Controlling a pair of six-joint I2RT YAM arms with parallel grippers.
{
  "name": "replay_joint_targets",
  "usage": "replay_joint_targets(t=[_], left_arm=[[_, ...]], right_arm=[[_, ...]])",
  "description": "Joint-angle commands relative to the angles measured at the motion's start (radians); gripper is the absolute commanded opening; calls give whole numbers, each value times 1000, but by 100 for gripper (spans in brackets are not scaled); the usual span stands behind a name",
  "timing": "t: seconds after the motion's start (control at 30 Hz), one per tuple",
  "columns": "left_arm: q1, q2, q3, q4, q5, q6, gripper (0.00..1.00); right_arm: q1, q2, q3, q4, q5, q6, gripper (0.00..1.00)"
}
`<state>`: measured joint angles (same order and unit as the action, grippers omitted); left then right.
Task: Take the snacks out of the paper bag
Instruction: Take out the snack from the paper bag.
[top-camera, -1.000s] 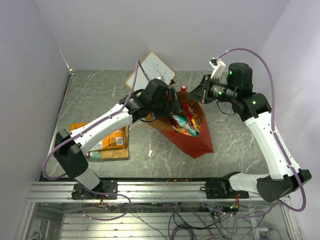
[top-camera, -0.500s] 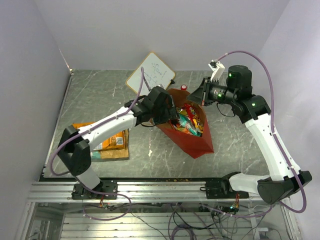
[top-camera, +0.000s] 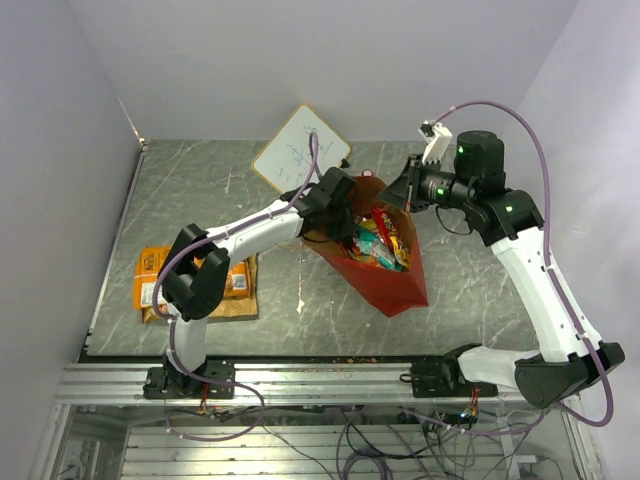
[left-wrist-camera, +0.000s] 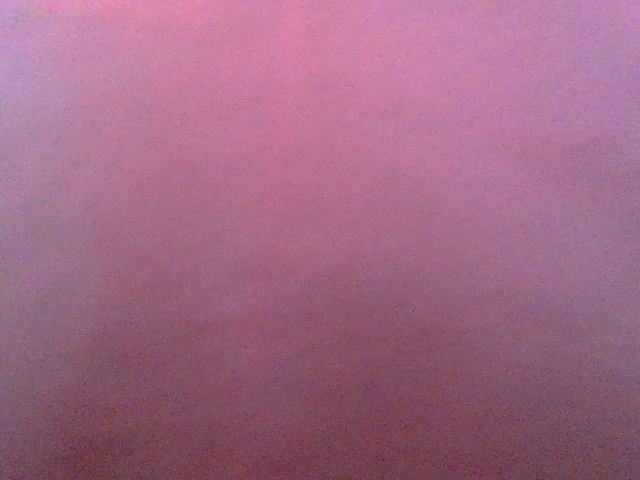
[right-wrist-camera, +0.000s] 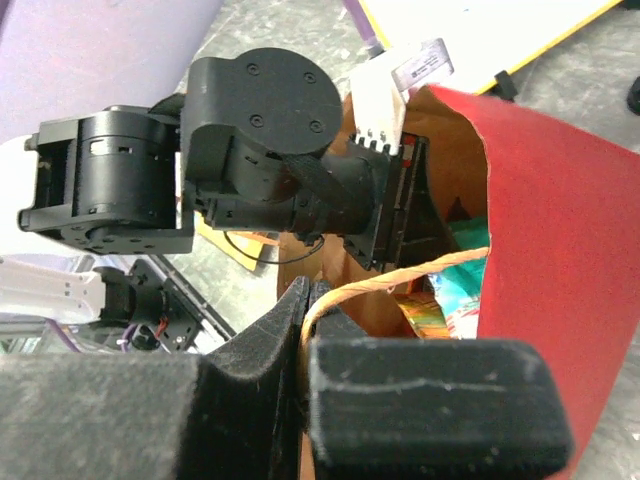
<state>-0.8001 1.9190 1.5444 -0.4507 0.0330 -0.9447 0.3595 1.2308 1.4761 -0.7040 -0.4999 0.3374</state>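
Observation:
The red paper bag (top-camera: 396, 284) stands on the table with its mouth up. Several colourful snacks (top-camera: 378, 240) show inside it. My left gripper (top-camera: 343, 213) reaches into the mouth from the left, and the bag hides its fingers. The left wrist view is only a pink-purple blur. My right gripper (right-wrist-camera: 311, 291) is shut on the bag's twisted handle (right-wrist-camera: 400, 275) and holds the mouth up. In the right wrist view the left wrist (right-wrist-camera: 262, 120) sits at the kraft-brown opening, with teal and orange snacks (right-wrist-camera: 468, 297) below it.
An orange packet (top-camera: 158, 276) and a tan-brown one (top-camera: 228, 296) lie at the table's left, partly under the left arm. A white whiteboard (top-camera: 300, 148) rests at the back. A small red-capped object (top-camera: 367, 175) stands behind the bag.
The left arm has folded at the elbow and pushed its wrist to the right, deeper into the bag's mouth. The right arm holds the handle as before.

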Motion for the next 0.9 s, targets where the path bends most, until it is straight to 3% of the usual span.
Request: replay_joint_targets(t=[0.0,0.37,0.53,0.87], left_arm=[[0,-54,33,40,40,31,9],[-1,-167,38,57,120,7,7],[5,-213,83,36,136,11,7],[27,-297,140,23,178,9,7]], right_arm=[[4,0,86,-58,110,-44,0],[3,33,228,-190,388,-104,0],[2,14,216,-202,490,-127,0],[2,7,220,-224,564,-138,0]])
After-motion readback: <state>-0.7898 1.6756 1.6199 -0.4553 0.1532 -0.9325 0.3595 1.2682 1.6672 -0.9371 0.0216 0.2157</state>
